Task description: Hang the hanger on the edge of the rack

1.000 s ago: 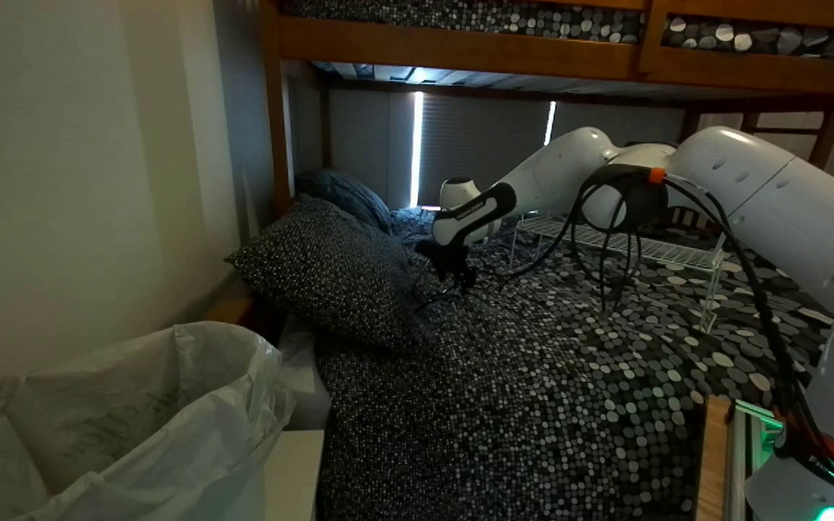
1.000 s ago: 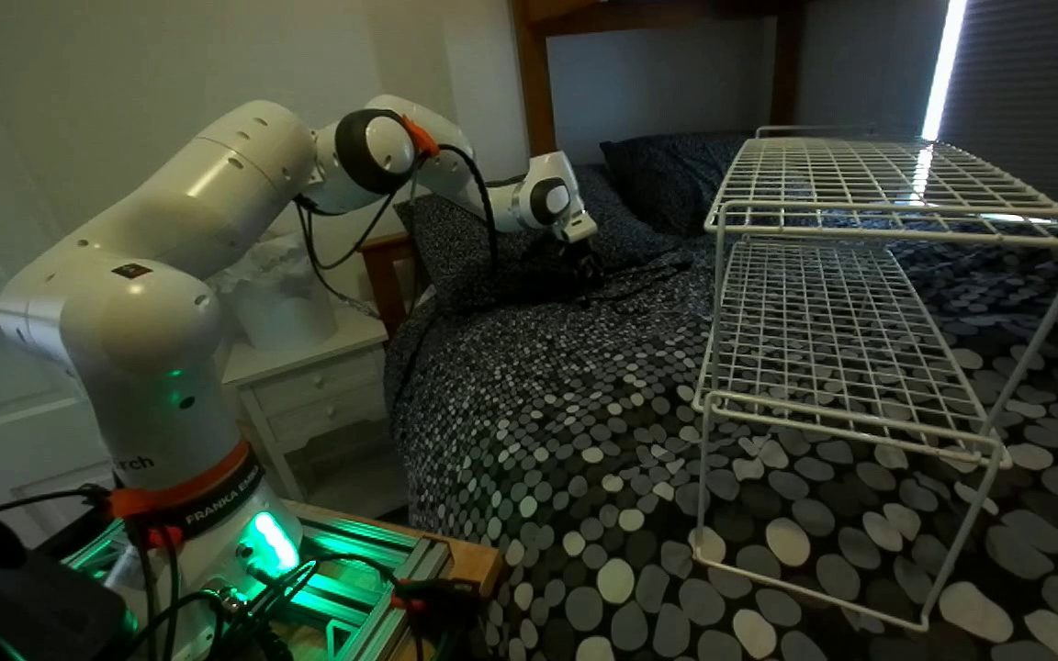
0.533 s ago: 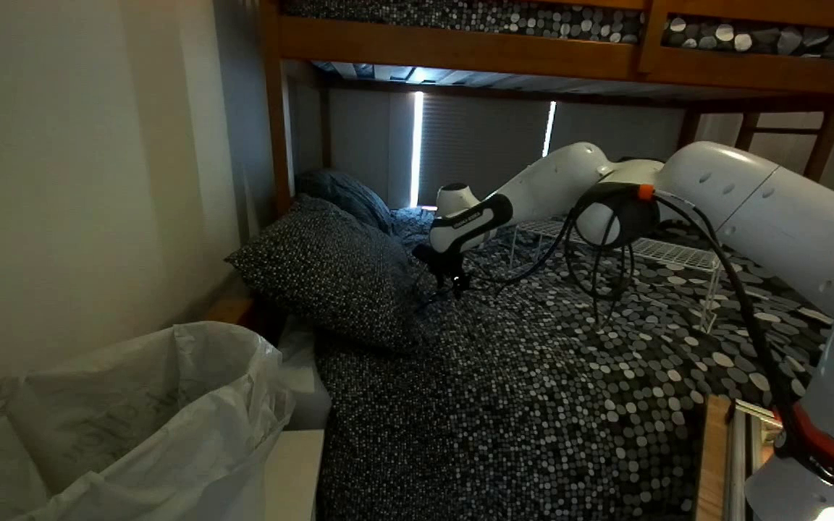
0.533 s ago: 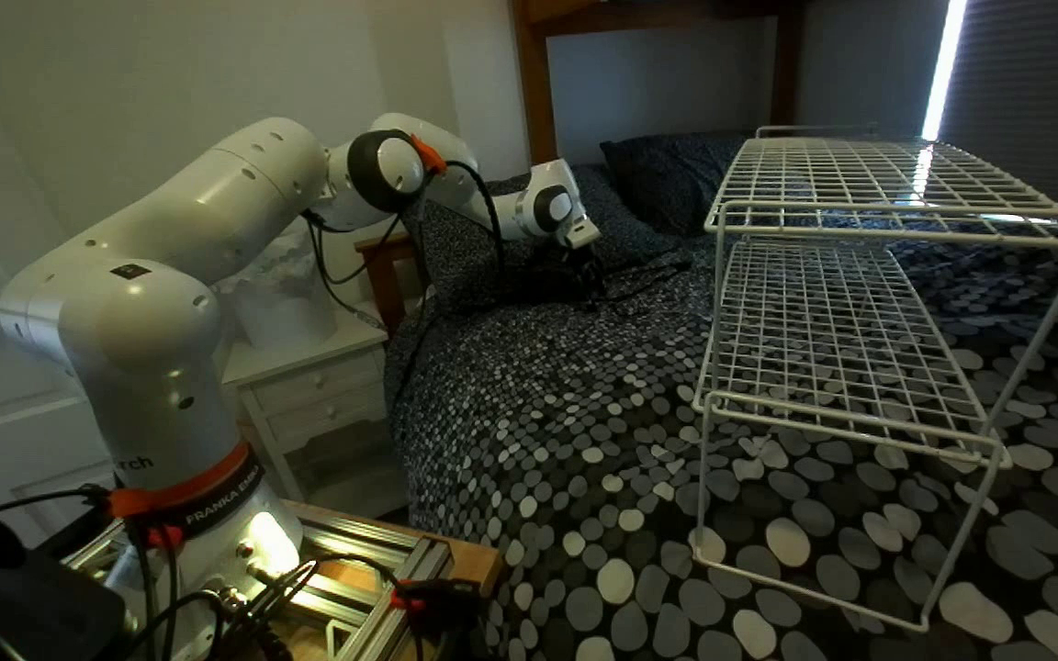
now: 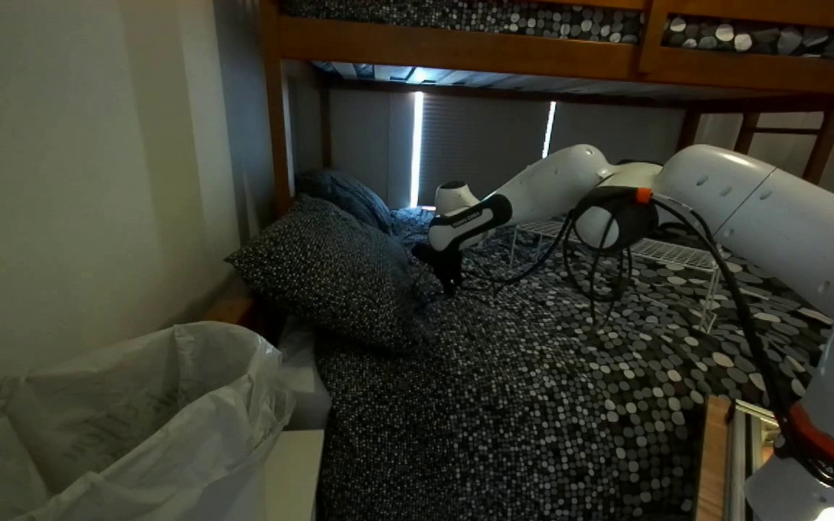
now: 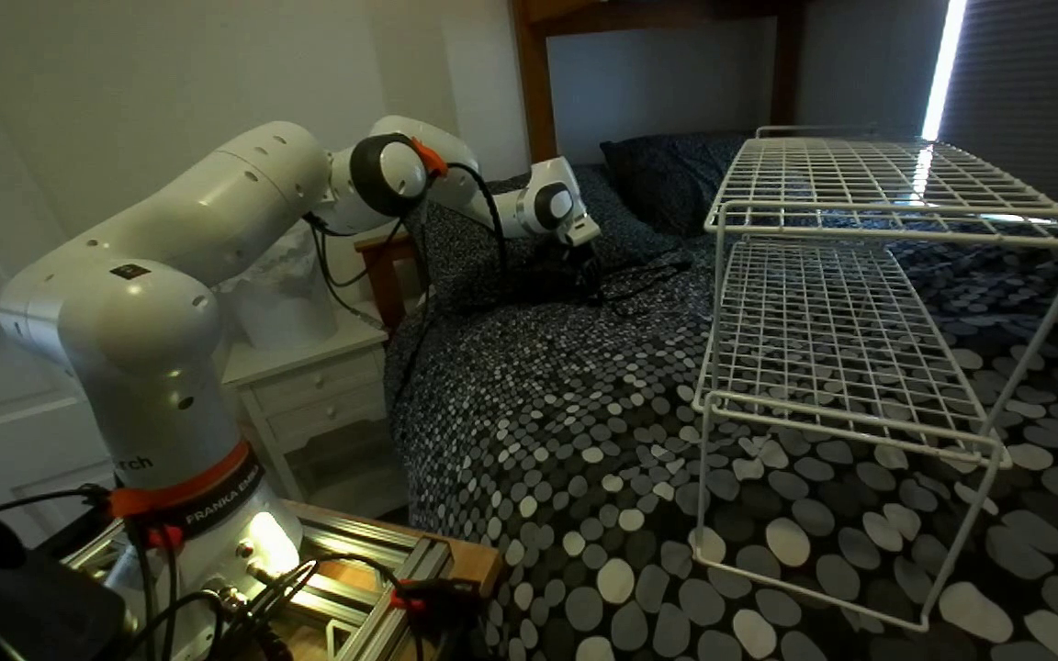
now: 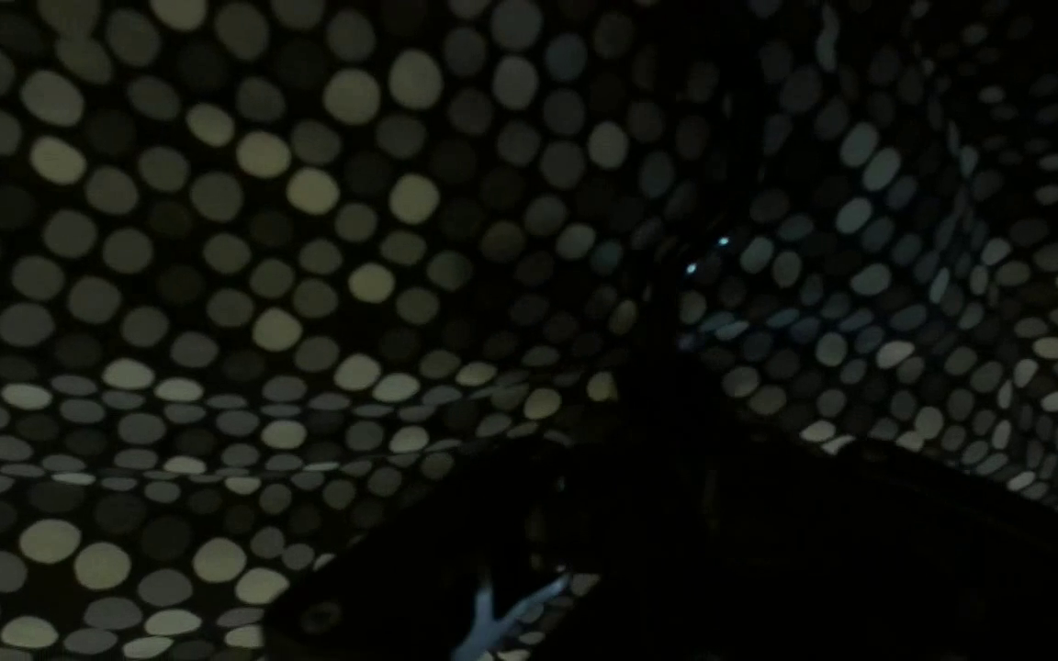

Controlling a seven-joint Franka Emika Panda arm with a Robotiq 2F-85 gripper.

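White, jointed robot arm (image 6: 217, 197) reaches low over a pebble-dotted, black-and-grey fabric bedspread (image 6: 575, 413); its black two-fingered gripper (image 5: 450, 286) points down at it, beside a plump, dark speckled pillow (image 5: 330, 275). That suits collecting something lying flat. Step in hand, I judge: the grasp; hanging not yet done.

Jaws: black on black in the wrist view; they stand narrow and are closing; I cannot tell whether they hold anything.

Pale, two-tiered, thin-railed wire rack (image 6: 846, 340) stands upright on the bedspread, well apart from the gripper. Slim outer rails should take a hook, likely why it is set within the arm's reach.

Small, dark, thin-limbed clothes hanger (image 6: 667, 274): probably the dark strokes just beside the gripper in an exterior view, on the bedspread, though shadow muddles them with creases. Read so, it lies near flat, long axis running sideways from gripper toward the rack. Hook direction not made out. Next calls for a high lift, hook turned to meet a rail.
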